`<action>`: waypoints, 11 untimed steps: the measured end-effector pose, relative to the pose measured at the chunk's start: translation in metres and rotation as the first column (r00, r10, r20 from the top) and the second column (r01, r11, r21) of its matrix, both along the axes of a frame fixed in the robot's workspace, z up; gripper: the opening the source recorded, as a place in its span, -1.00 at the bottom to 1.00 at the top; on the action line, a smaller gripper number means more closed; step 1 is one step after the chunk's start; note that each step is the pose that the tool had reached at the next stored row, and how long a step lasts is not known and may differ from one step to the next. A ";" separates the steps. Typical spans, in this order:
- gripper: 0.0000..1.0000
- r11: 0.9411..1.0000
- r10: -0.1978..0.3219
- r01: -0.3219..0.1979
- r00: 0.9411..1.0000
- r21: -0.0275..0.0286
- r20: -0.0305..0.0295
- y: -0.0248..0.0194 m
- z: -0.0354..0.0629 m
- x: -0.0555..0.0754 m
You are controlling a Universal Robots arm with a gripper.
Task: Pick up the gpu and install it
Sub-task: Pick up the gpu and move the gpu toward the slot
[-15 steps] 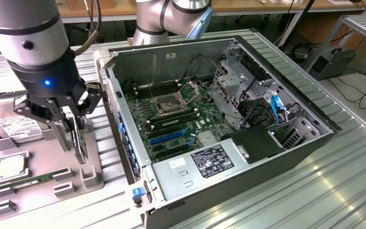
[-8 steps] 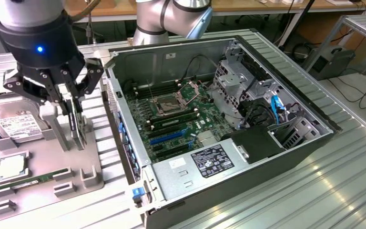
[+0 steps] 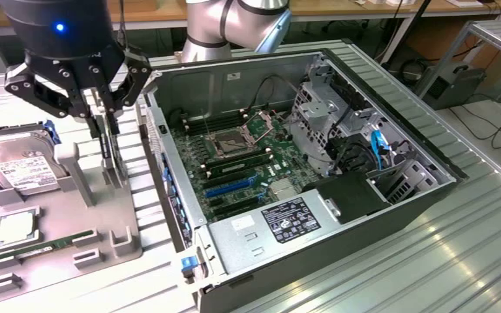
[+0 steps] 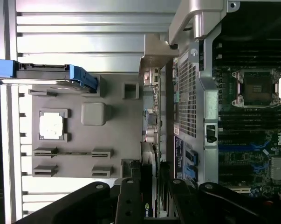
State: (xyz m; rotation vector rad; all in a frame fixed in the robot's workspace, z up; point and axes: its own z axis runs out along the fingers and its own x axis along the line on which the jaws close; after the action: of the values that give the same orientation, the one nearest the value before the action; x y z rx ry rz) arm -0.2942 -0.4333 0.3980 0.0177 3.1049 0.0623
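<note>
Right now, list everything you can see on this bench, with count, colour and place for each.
gpu: one, black, held in the gripper, above the tray
hard drive: one, silver with white label and blue rails, on the tray at the exterior view's left
memory stick: one, green, standing on edge in the tray
square chip: one, silvery, in a tray pocket
tray: one, grey, to the exterior view's left of the computer case
computer case: one, black and silver, open, lying on its side
motherboard: one, green, inside the case
table: one, ribbed silvery metal, under everything
robot arm: one, silver-grey, behind the case
gripper: one, black, at the gpu
</note>
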 end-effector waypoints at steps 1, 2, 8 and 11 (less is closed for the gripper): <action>-0.47 1.000 0.000 0.000 1.000 0.000 0.000 0.0000 0.0030 0.004; -0.47 1.000 0.000 0.000 1.000 0.000 0.000 0.0000 0.0043 0.006; -0.47 1.000 0.000 0.000 1.000 0.000 0.002 0.0000 0.0153 0.029; -0.47 1.000 0.000 0.000 1.000 0.000 0.003 0.0000 0.0179 0.043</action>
State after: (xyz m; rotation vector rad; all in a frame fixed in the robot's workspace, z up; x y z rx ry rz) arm -0.2514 -0.4333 0.4159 0.0174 3.1018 0.0622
